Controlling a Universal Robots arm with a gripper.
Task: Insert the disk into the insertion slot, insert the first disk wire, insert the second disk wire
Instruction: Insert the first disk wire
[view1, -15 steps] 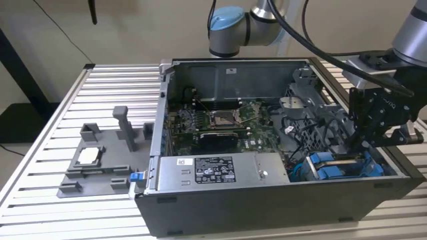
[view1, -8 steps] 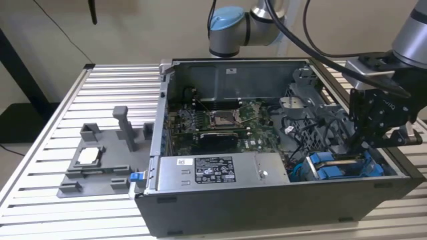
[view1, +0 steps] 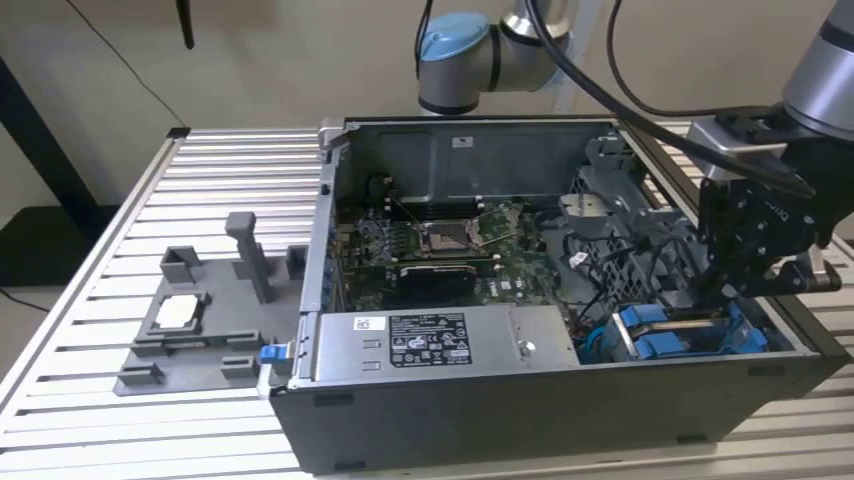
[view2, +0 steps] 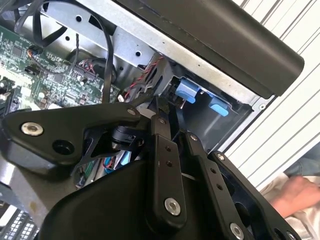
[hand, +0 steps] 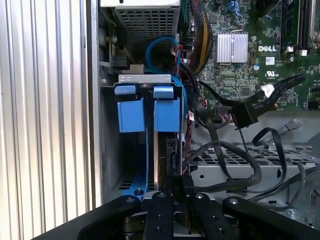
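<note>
gripper (view1: 705, 298): down inside the computer case (view1: 534, 420), at its near corner on the exterior view's right; directly over the insertion slot (hand: 111, 160)
jaws: nearly closed, most likely holding something
disk (hand: 168, 145): on edge in the insertion slot; blue carrier tabs (hand: 167, 112) at its end; looks seated, but that's a judgement
wires: black cable plug (hand: 244, 114) lies loose beside the slot; not plugged into the disk
risk: loose cables close to the gripper could snag and drag; a part-seated disk could skew if pushed off-axis; a person's hand (view2: 295, 195) outside the case could get bumped
</note>
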